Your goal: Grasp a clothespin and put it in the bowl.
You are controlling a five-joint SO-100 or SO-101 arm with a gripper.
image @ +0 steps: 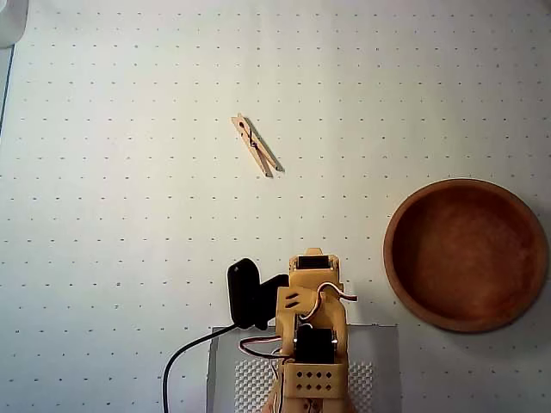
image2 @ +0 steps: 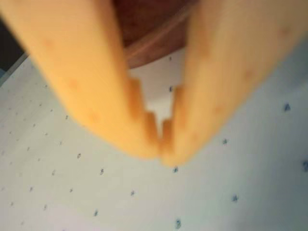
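A light-tan wooden clothespin (image: 255,144) lies flat on the dotted white mat, up and left of centre in the overhead view. The reddish-brown wooden bowl (image: 394,258) stands at the right edge and holds nothing. My arm (image: 312,331) is folded at the bottom centre, well below the clothespin and left of the bowl. In the wrist view my gripper (image2: 161,144) is shut with its orange fingertips touching, holding nothing, just above the mat. Part of the bowl (image2: 147,29) shows between the fingers. The clothespin is out of the wrist view.
The arm's base plate (image: 379,361) and a black cable (image: 185,357) sit at the bottom. A white object (image: 10,21) pokes in at the top left corner. The mat's left edge (image: 5,95) runs down the far left.
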